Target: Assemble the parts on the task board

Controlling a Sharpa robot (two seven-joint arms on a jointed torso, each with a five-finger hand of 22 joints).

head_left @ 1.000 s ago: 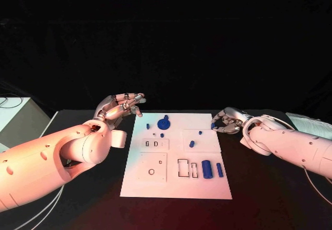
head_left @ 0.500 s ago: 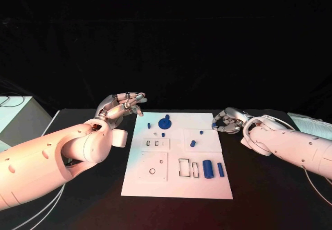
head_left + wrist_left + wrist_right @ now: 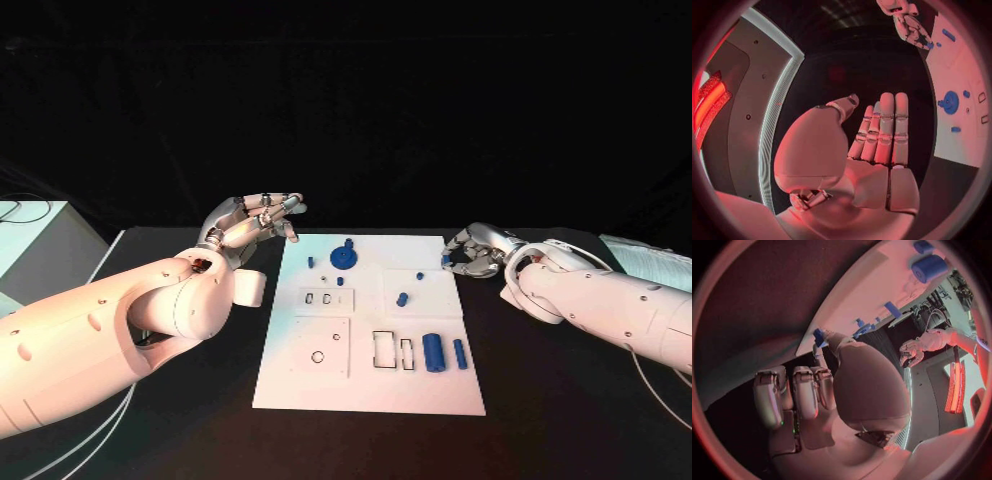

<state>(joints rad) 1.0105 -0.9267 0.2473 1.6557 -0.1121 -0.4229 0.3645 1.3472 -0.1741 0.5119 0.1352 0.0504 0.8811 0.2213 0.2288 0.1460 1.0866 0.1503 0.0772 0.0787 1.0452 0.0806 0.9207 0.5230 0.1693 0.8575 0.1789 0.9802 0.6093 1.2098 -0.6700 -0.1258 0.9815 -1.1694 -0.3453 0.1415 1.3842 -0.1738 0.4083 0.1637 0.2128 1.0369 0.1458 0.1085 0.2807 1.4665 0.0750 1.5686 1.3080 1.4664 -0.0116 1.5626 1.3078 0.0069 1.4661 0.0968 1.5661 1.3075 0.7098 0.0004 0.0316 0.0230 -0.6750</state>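
- A white flat task board is seen in the middle of the black table, with small blue parts on it.
- A round blue gear-shaped part is seen at the far end of the board. Two blue cylinder parts, one thick and one thin, lie at the near right, beside empty slots.
- The silver left hand is held up just left of the board's far left corner. Its fingers are close together and nothing is held in it.
- The silver right hand is set low at the board's far right edge, with its fingers curled in.
- In the right wrist view, a small blue piece is seen right at the fingertips of that hand. It looks pinched, but this cannot be told for sure.
- The step in hand is judged to be the picking up of that small piece at the far right edge.
- Next, a firm hold would be needed. Then the piece would have to be carried to a hole that fits it and lined up straight.
- The round gear part lies between the two hands, nearer the left one, and is touched by neither.
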